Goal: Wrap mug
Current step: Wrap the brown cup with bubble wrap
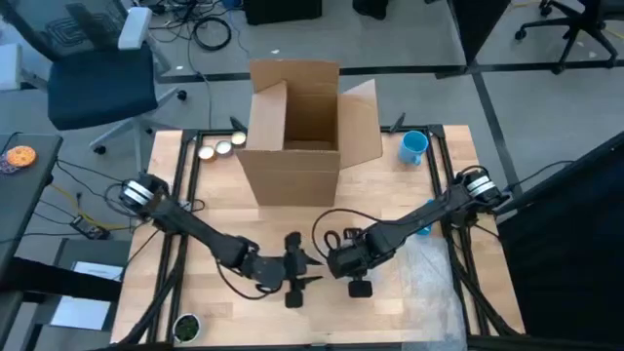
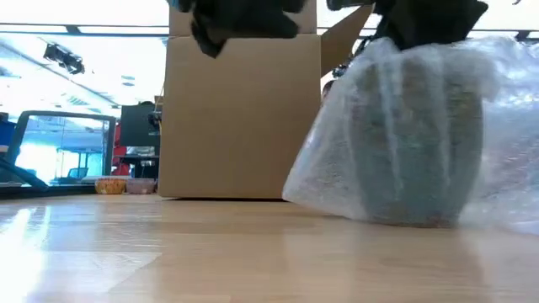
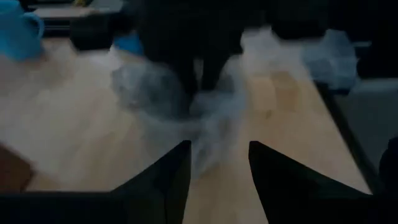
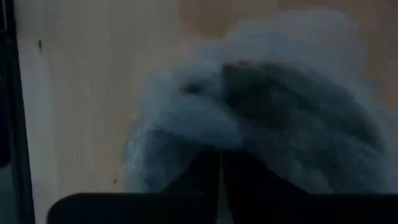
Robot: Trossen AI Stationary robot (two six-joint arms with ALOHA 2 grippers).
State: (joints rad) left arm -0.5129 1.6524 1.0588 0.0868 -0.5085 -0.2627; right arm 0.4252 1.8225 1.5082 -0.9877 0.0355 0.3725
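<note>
Bubble-wrapped mug (image 2: 413,143) sits closest in the low view, upright on the wood bench (image 2: 168,252), dark shape blurred under crinkly clear bubble wrap (image 2: 337,160) that spreads to the side. Right hand (image 4: 221,180) reaches in low from the right edge, fingers pressed together with wrap bunched just ahead; whether they pinch it is hard to make out. Left hand (image 3: 217,168) lies low and stretched toward bench centre, fingers spread apart, nothing between them, pointed at the wrapped bundle. From above the mug is hidden under the right hand (image 1: 359,273); left hand (image 1: 292,283) just beside it. Open cardboard box (image 1: 297,122) stands behind, plain flat brown walls. Bare blue mug (image 1: 413,146) at the far right corner
</note>
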